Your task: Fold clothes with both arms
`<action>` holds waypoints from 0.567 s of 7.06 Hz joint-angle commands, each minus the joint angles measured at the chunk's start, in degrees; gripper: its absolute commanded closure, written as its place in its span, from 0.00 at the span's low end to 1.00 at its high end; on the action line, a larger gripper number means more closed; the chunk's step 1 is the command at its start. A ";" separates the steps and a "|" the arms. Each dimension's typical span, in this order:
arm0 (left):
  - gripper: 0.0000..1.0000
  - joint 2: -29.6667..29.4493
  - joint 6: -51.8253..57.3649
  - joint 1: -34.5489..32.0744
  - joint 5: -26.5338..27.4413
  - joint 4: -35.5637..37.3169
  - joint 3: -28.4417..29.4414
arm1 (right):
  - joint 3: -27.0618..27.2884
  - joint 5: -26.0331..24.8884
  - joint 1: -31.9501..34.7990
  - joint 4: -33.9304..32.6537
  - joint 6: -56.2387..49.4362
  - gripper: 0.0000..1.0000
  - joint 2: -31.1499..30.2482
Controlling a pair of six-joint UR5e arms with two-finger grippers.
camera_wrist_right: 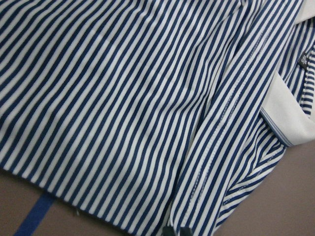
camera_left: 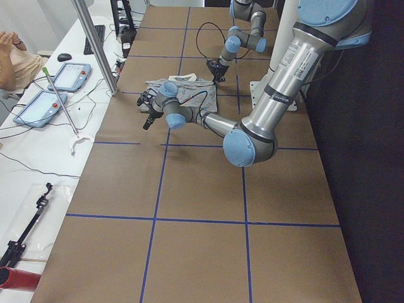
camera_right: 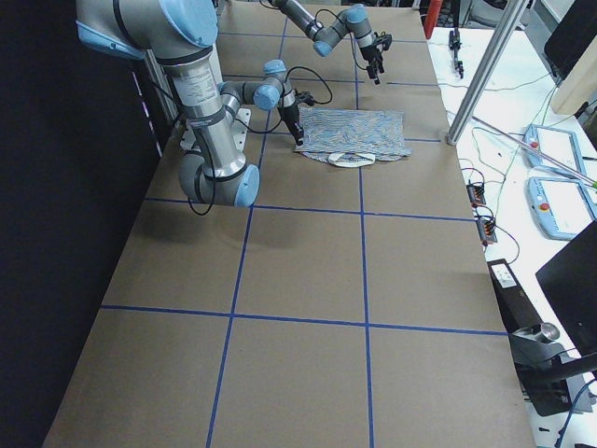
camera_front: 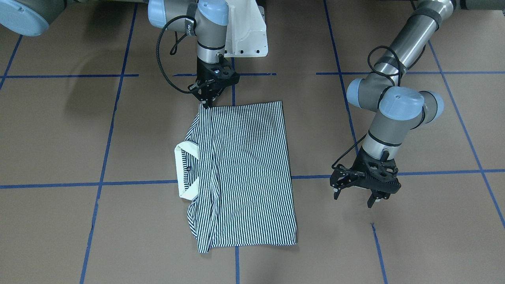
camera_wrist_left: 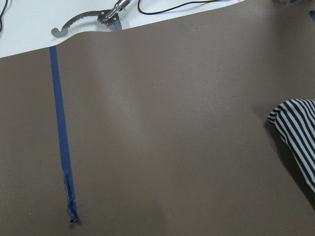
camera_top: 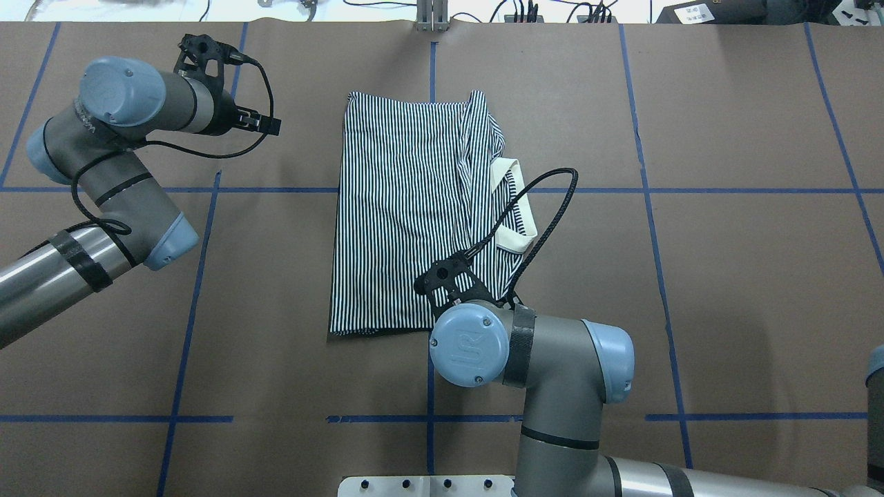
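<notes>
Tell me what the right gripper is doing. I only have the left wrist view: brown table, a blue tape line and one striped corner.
Observer: The right gripper has its fingers together at the polo shirt corner nearest the robot's base, apparently pinching it.
Operator: Give me the shirt's shape.
Observer: It lies folded to a rough rectangle, with the cream collar sticking out on the robot's right side.
Operator: Now report my left gripper.
Observer: The left gripper is open over bare table, apart from the shirt.
</notes>
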 commanded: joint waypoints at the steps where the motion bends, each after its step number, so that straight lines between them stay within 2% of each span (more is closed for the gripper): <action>1: 0.00 -0.03 -0.04 0.03 -0.02 -0.01 0.00 | 1.17 0.02 0.87 -0.01 -0.02 1.00 -0.31; 2: 0.00 -0.03 -0.13 0.38 0.06 -0.01 0.09 | 2.74 -0.06 0.96 0.17 0.06 1.00 -2.14; 3: 0.00 -0.03 -0.22 0.47 0.06 -0.01 0.00 | 7.71 -0.06 1.22 0.08 0.15 1.00 -6.43; 4: 0.00 -0.03 -2.04 0.90 0.06 -0.01 0.00 | 10.46 -0.50 1.05 0.17 0.76 1.00 -10.73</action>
